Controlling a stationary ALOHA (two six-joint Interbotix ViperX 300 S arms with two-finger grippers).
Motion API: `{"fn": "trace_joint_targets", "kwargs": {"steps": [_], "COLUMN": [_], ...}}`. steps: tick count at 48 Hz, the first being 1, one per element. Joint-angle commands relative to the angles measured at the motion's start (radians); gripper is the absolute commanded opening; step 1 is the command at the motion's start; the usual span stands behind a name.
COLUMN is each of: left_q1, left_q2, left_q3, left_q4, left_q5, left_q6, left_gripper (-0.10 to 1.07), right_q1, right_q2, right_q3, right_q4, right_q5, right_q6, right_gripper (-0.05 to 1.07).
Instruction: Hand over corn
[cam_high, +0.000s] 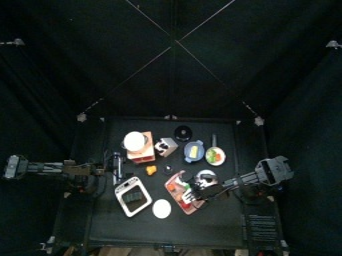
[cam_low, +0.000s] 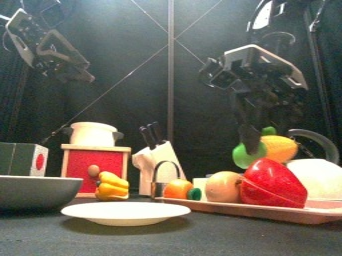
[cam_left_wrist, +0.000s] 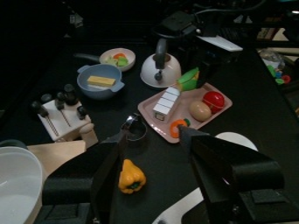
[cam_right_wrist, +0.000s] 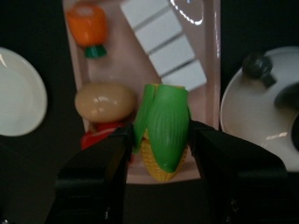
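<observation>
Green-husked corn (cam_right_wrist: 162, 128) gripped btwn jaws of right end effector (cam_right_wrist: 158, 144), lifted just above pink tray (cam_right_wrist: 208, 54), beside egg (cam_right_wrist: 101, 101). Left end effector (cam_left_wrist: 156, 147) spread wide w/ nothing in it, left of tray.

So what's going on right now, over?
Right gripper jaws shut on corn, lifted above pink tray. Left gripper open, waiting left of yellow pepper. Nothing between them.
</observation>
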Motion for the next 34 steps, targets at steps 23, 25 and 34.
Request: {"fn": "trace_joint_targets", "kwargs": {"steps": [23,25,34], "left_q1": [-0.029,-0.025,-0.018], "left_q2": [0.086,0.103,0.152], "left_q3": [-0.028,-0.04,-0.078], "left_q4": [0.057,0.025,-0.225], "left_q5": [-0.275,-0.278,-0.285], "left_q6": [0.078,0.077,0.091], "left_gripper": [0.89,0.9,0.91], "right_q1": [-0.115,-0.124,-0.152], "right_q2": [-0.098,-0.094,-0.086], "right_q3": [-0.023,-0.021,-0.02], "right_q4": [-0.492,-0.517,-0.667], "right_q5": [-0.565,-0.609,-0.678], "right_q6": [-0.029,-0.029,-0.031], "right_gripper": [0.74,0.74,0.74]}}
